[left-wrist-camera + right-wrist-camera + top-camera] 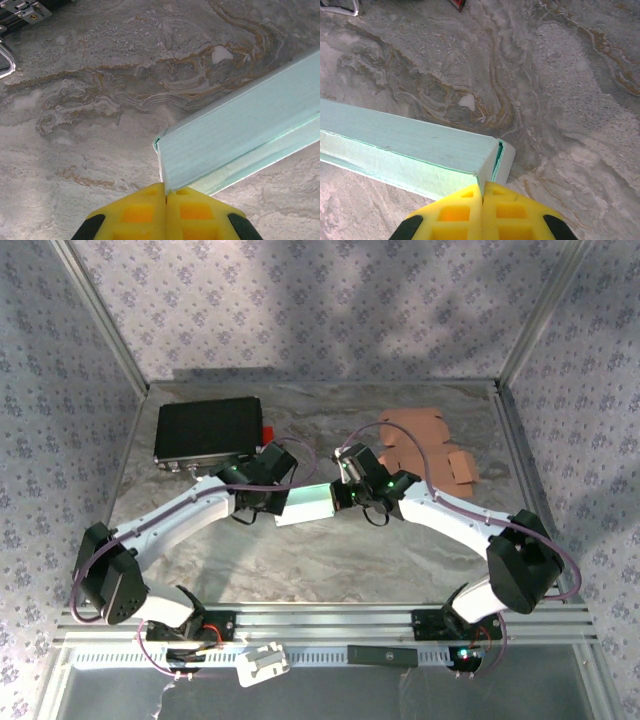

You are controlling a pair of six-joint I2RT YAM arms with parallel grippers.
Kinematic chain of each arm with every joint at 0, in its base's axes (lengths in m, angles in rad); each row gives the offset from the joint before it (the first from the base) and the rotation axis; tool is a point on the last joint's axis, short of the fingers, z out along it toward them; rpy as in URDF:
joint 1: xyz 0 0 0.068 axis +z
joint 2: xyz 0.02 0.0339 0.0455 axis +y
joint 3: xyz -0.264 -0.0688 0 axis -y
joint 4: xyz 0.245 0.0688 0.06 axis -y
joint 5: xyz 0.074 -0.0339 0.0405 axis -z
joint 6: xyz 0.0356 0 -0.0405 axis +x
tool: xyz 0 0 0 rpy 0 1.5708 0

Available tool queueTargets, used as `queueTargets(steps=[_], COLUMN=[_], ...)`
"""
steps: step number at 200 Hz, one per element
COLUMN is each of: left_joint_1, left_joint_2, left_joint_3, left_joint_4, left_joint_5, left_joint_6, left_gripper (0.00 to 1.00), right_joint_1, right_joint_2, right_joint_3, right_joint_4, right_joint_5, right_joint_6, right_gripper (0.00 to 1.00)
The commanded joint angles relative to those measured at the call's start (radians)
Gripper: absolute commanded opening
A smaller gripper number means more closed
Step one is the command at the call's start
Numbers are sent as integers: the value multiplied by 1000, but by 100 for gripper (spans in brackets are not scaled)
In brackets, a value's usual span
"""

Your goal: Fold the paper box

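Marble-look tabletop [330, 570], floral walls [300, 300]; left hand [165, 194], right hand [482, 192] — each pinched on paper box [310, 503] end.

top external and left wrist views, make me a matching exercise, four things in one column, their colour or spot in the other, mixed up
Column one:
1 paper box
2 case
3 flat cardboard pieces
4 left fingers

Column two:
a yellow
b brown, far right of the table
c pale green, centre of the table
d black, far left of the table

Pairs: 1-c, 2-d, 3-b, 4-a
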Motion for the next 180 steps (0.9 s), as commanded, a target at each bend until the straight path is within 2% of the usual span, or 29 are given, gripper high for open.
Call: queueTargets(steps=[1, 76, 104, 180], left_joint_1=[1, 35, 62, 88], left_joint_2=[27, 108, 113, 145], left_joint_3=[56, 161, 176, 221], left_joint_4=[-15, -122, -129, -146], left_joint_5=[59, 114, 166, 243], left_joint_6=[-59, -186, -217, -224], left_gripper=[0, 0, 1, 1], right_joint_1=[22, 44, 46, 45], right_joint_2=[9, 16, 27, 52], right_joint_3=[41, 63, 94, 139], right_joint_4=[-60, -88, -124, -170], right_joint_5=[29, 71, 65, 62], right_joint_6=[27, 65, 72, 71], right_gripper=[0, 0, 0, 0])
